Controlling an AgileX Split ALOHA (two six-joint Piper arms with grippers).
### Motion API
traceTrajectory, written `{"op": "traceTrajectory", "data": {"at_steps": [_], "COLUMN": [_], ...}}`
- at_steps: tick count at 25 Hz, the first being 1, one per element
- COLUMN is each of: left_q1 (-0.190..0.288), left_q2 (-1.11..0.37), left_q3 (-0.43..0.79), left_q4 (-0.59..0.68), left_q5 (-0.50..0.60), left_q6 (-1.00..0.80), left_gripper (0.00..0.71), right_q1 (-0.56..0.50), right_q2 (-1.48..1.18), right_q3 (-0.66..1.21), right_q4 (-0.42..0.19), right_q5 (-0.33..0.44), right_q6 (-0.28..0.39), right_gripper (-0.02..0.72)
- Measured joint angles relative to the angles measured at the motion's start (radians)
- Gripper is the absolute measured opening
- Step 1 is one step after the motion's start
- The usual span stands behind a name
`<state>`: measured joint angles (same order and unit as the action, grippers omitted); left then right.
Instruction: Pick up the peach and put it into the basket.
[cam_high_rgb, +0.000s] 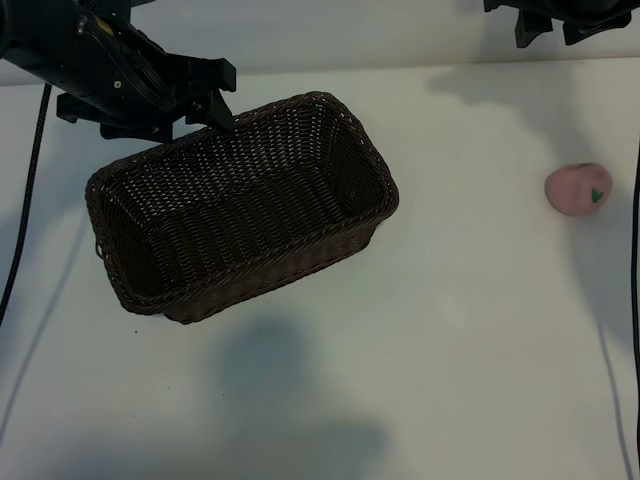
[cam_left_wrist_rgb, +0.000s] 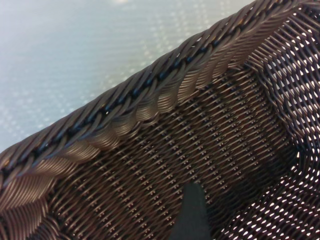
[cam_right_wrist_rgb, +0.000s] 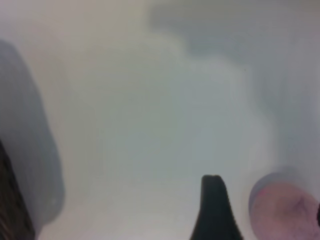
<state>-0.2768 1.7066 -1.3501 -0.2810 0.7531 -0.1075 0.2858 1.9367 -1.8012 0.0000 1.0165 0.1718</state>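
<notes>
The dark brown wicker basket (cam_high_rgb: 240, 205) lies slanted on the white table, left of the middle. My left gripper (cam_high_rgb: 222, 98) is at its far long rim, open and held above it. In the left wrist view one finger (cam_left_wrist_rgb: 192, 212) shows above the wicker; the other is hidden. The pink peach (cam_high_rgb: 578, 190) with its green leaf mark sits alone near the right edge. My right gripper (cam_high_rgb: 555, 25) hangs open, high at the top right. In the right wrist view the peach (cam_right_wrist_rgb: 282, 210) lies just past one finger (cam_right_wrist_rgb: 215, 210).
The white table (cam_high_rgb: 450, 330) stretches wide between basket and peach and along the front. A black cable (cam_high_rgb: 25, 220) hangs down at the left edge, another (cam_high_rgb: 634, 250) at the right edge. Soft shadows fall on the front of the table.
</notes>
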Motion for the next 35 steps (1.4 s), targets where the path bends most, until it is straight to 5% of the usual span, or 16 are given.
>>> {"op": "traceTrajectory", "data": {"at_steps": [30, 35], "left_q1": [0.002, 0.016], "left_q2": [-0.001, -0.043], "left_q3": [0.000, 0.011], "left_q4": [0.005, 0.142], "left_q5": [0.001, 0.088], "left_q6": [-0.006, -0.124], "left_gripper": [0.589, 0.589], "right_q1": [0.000, 0.000], "right_q2": [0.000, 0.000], "right_q3": [0.000, 0.000], "right_q4": [0.000, 0.000], "right_q5": [0.026, 0.044], "right_q6": [0.000, -0.002], "right_gripper": [0.482, 0.482]}}
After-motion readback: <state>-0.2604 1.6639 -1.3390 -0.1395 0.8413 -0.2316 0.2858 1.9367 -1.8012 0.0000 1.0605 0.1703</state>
